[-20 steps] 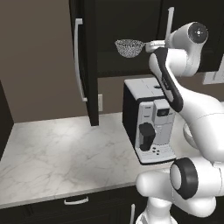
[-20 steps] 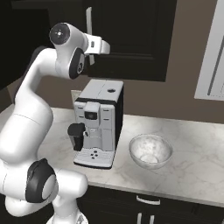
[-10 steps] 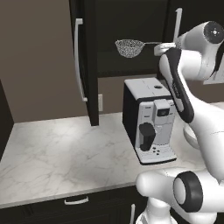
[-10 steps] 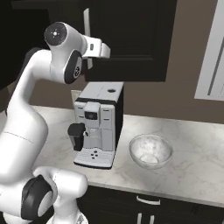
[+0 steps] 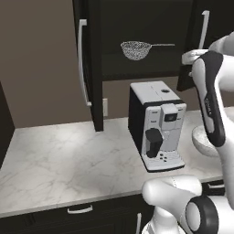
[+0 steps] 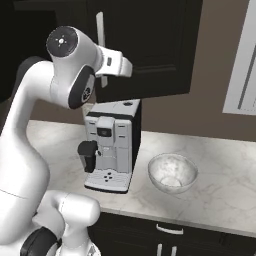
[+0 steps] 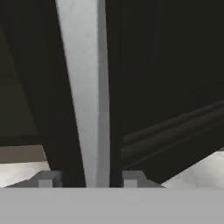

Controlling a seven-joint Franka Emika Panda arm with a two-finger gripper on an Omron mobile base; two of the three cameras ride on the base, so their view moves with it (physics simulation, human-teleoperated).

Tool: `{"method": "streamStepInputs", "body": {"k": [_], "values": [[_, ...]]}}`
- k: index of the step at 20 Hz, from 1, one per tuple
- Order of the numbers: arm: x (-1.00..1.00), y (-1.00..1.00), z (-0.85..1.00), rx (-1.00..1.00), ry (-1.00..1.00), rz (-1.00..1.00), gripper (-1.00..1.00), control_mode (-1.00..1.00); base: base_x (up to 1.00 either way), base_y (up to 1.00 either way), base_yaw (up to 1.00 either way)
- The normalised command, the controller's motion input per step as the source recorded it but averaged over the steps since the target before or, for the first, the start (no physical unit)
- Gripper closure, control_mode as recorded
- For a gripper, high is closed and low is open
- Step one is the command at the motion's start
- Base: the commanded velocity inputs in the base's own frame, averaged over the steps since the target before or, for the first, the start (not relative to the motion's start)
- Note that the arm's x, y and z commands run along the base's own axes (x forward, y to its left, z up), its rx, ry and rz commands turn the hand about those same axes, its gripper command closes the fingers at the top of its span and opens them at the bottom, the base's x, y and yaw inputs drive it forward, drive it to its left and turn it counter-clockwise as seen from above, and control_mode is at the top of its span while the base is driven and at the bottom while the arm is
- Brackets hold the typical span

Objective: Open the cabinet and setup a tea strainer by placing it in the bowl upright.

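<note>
Tool: the tool [image 7: 85,179] is open around the right door's silver handle [image 7: 83,87], fingertips either side, letting it go.
Cabinet: the cabinet [image 5: 137,27] is standing with its left door [image 5: 89,64] swung wide, the right one partly open.
Strainer: the tea strainer [image 5: 135,49] is sitting on the shelf inside.
Bowl: the bowl [image 6: 172,172] is waiting on the bench [image 6: 225,200] beside the coffee machine [image 6: 112,145].
Meaning: the arm seems to be widening access before reaching for the strainer.

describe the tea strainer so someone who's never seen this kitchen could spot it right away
Look at the black upper cabinet above the coffee machine; its doors stand open. Inside is the tea strainer, a small silver mesh basket with a thin straight handle, the one shiny object against the dark interior.
</note>
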Motion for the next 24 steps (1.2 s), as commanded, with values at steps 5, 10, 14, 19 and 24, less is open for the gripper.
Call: {"method": "streamStepInputs", "body": {"k": [5, 10, 14, 19, 24], "values": [[-0.92, -0.98, 0.02, 0.12, 0.08, 0.0, 1.0, -1.0, 0.0, 0.0, 0.0], [-0.93, -0.89, 0.0, 0.12, 0.05, 0.0, 1.0, -1.0, 0.0, 0.0, 0.0], [-0.52, 0.1, 0.01, -0.04, 0.0, 0.0, 1.0, -1.0, 0.0, 0.0, 0.0], [-0.26, 0.58, 0.05, -0.17, 0.0, 0.0, -1.0, -1.0, 0.0, 0.0, 0.0], [-0.07, 0.9, 0.01, -0.26, 0.03, 0.0, -1.0, -1.0, 0.0, 0.0, 0.0]]}}
